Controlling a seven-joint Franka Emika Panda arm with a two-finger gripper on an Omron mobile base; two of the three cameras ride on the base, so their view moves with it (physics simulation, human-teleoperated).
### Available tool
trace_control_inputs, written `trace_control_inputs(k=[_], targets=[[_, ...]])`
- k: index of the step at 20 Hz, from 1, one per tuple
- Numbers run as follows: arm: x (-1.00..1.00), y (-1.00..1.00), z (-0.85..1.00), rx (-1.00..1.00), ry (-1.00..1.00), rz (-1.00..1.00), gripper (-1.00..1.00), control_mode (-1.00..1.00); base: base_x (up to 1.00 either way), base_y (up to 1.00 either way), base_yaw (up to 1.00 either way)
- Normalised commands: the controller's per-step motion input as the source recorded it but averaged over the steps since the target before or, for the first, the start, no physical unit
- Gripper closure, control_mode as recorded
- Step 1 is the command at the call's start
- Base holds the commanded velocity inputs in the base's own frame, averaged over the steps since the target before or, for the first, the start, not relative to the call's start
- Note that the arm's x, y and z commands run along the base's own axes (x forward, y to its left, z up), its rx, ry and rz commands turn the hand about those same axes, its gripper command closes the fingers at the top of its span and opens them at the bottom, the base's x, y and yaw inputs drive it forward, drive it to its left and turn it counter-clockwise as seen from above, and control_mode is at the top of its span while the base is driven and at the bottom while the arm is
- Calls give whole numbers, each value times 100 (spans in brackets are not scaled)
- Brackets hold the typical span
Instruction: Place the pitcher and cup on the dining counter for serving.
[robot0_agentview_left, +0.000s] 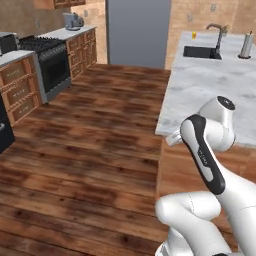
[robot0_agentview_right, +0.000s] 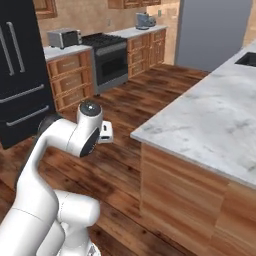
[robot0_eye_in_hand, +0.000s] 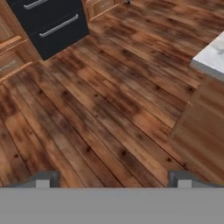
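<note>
The cup (robot0_agentview_left: 194, 35) is a tiny yellow shape far off, standing at the back edge of the sink counter (robot0_agentview_left: 210, 85) left of the sink (robot0_agentview_left: 201, 52). The pitcher and the dining counter are out of view. My gripper (robot0_eye_in_hand: 113, 183) is open, its two dark fingertips (robot0_eye_in_hand: 43, 179) set wide apart with nothing between them. It points down at the wooden floor (robot0_eye_in_hand: 100, 105), well away from the cup. My arm is folded up beside the near corner of the sink counter (robot0_agentview_right: 200, 125).
A faucet (robot0_agentview_left: 218, 31) and a white paper-towel roll (robot0_agentview_left: 246, 45) stand by the sink. A black fridge (robot0_agentview_right: 20, 75), toaster (robot0_agentview_right: 64, 36) and stove (robot0_agentview_left: 50, 60) line the left wall. A plain grey panel stands at the back. Open wooden floor lies between.
</note>
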Motion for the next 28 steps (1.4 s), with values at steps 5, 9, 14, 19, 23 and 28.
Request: trace_control_inputs(k=[5, 9, 14, 19, 23, 28], targets=[[0, 0, 0, 0, 0, 0, -100, 100, 97, 100, 19], [0, 0, 0, 0, 0, 0, -100, 100, 89, 100, -1], [0, 0, 0, 0, 0, 0, -100, 100, 73, 99, -26], [0, 0, 0, 0, 0, 0, -100, 100, 68, 93, -54], [0, 0, 0, 0, 0, 0, -100, 100, 75, 94, -60], [0, 0, 0, 0, 0, 0, -100, 100, 95, 94, -52]])
